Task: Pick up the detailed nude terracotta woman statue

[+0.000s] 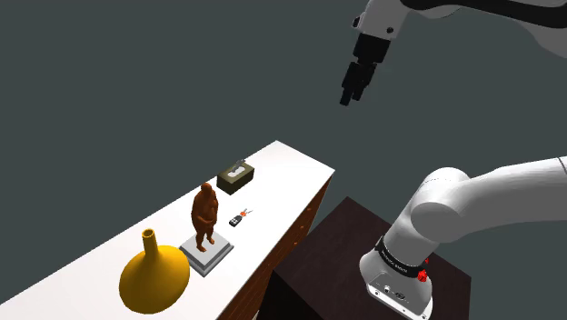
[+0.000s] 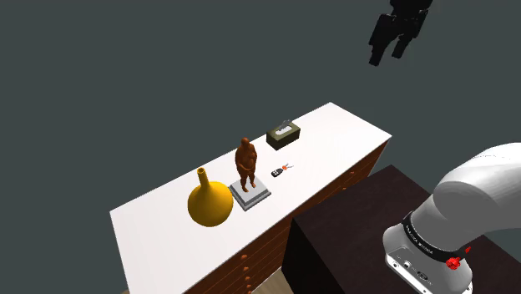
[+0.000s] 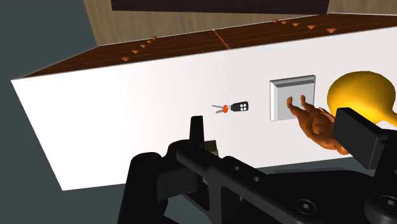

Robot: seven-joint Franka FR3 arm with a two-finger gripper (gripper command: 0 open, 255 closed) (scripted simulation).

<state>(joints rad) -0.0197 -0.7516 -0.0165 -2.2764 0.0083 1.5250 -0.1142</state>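
We judge it barely begun: tool (image 1: 349, 96) hangs released, fingers apart, upper right of shoulder frame, well above the brown statue (image 1: 205, 215) upright lower-left on the white surface (image 1: 289, 173); approach + grasp left.

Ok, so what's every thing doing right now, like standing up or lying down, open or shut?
statue: standing upright on its grey square base, not held.
yellow vase: upright, next to the statue.
key fob: lying flat on the white tabletop.
dark box: resting flat on the tabletop.
gripper: open, high above the tabletop, holding nothing.
drawers: shut.
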